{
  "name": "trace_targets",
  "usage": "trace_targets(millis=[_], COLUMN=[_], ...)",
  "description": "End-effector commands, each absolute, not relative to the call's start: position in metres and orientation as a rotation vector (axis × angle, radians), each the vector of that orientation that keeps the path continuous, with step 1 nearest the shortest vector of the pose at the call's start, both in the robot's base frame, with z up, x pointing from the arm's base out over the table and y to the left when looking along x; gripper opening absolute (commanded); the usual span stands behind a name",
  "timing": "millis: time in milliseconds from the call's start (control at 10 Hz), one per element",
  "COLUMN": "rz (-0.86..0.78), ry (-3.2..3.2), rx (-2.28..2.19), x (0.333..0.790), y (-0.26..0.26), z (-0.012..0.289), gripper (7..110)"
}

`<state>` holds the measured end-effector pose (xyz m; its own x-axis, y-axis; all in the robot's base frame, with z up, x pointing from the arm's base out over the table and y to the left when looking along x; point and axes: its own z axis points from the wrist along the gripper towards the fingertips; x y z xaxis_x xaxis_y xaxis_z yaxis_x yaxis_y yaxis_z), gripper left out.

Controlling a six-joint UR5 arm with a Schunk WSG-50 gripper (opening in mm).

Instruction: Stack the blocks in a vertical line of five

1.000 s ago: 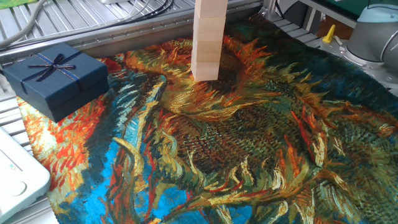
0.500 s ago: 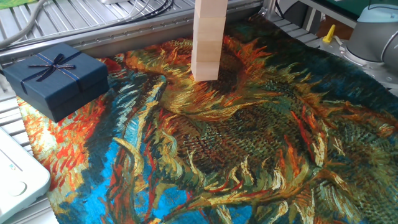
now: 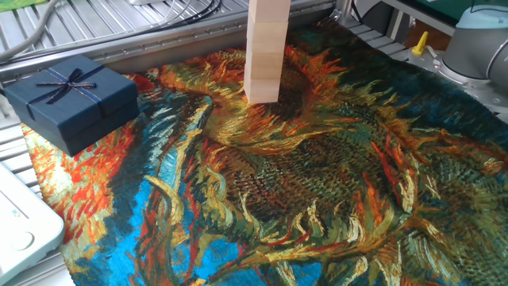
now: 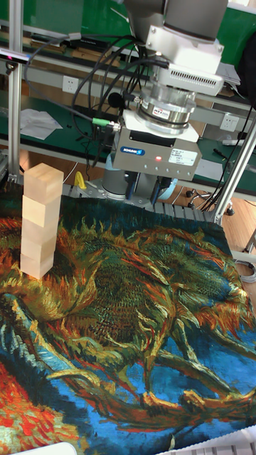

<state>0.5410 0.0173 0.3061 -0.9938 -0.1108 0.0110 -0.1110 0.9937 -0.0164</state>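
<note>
Sunflower-painting cloth (image 3: 333, 183) in orange, teal and gold, spread over a table framed by metal rails; green wall and cables behind in the tall view.

Gripper (image 4: 158, 186) raised well above the cloth, to the right of the stack in the tall view, touching nothing. Fingers mostly hidden under the grey body; only blue tips visible, so spread or pressed together cannot be told. Nothing seen held. Above them a boxy grey housing with a red light, then a round silver flange and white wrist, black cables looping off to the left.

Blocks (image 4: 40, 220) stacked in one upright column near the far edge of the cloth, pale beige cubes set one on another, slightly uneven at the seams. Five seen in the tall view, with some seams faint; in the fixed view the column (image 3: 265, 56) runs out of the top of the picture, so the full count is not certain there.

Dark blue box (image 3: 71, 99) with a ribbon bow, well left of the stack, overlapping the cloth's left edge. White device corner (image 3: 20, 226) at the lower left.
</note>
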Motion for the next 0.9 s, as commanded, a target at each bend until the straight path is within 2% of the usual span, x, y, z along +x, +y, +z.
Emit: trace_targets(millis=[0,200,300,800], rz=[-0.011,0.011,0.039,0.040], ry=[-3.133,-3.138,-3.131,-3.120], rx=[0.145,0.124,0.123,0.188], x=[0.5398,0.5408,0.5379,0.5349], y=[0.0250,0.0223,0.0189,0.0193], z=[0.3060,0.3041,0.3037,0.3043], gripper=[22,22,7,7])
